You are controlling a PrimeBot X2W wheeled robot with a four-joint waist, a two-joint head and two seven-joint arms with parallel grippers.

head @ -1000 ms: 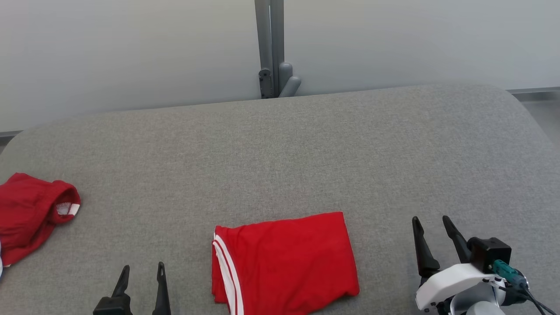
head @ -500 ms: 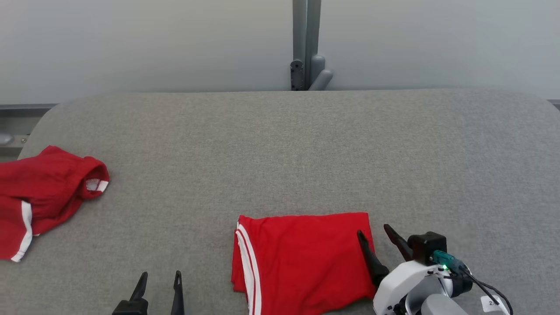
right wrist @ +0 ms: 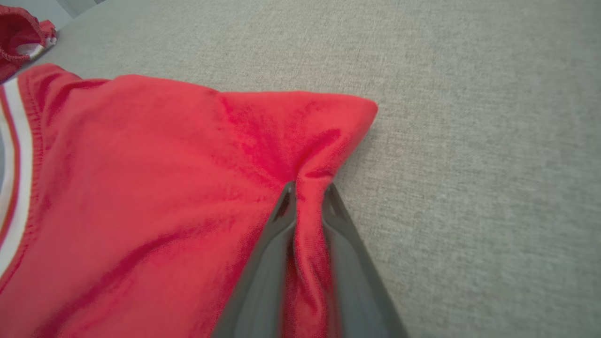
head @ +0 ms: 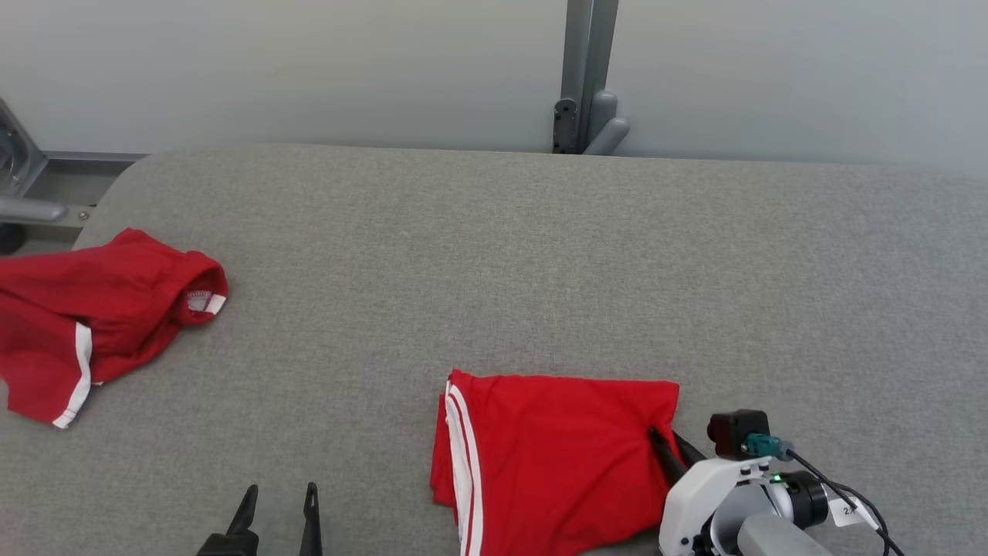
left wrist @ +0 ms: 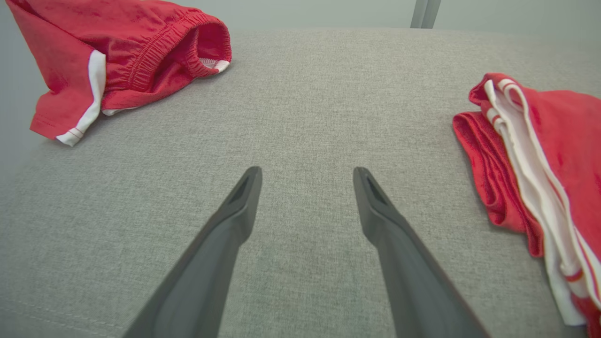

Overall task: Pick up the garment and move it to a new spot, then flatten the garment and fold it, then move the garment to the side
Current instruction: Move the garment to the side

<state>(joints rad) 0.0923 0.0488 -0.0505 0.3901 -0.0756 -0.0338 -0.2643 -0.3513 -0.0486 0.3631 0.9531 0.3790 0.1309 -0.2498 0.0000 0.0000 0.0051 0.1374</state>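
A folded red garment (head: 556, 455) with white stripes along its left edge lies near the front of the grey table (head: 494, 255). My right gripper (head: 665, 442) is shut on the garment's right edge, and a ridge of red cloth (right wrist: 307, 206) is pinched between the two dark fingers. The same folded garment (left wrist: 540, 155) lies to the right in the left wrist view. My left gripper (head: 279, 498) stands open above bare grey fabric, left of the garment, with nothing between its fingers (left wrist: 375, 202).
A second red garment (head: 100, 316) with a white band and an elastic waistband lies crumpled at the table's left edge. A grey post (head: 587, 77) stands behind the table against the pale wall. Metal parts (head: 23, 193) show past the table's far left corner.
My right gripper has moved left onto the folded garment's right edge and shut on it, bunching the cloth. The head camera has turned, shifting the whole scene rightward. The left gripper stays open.
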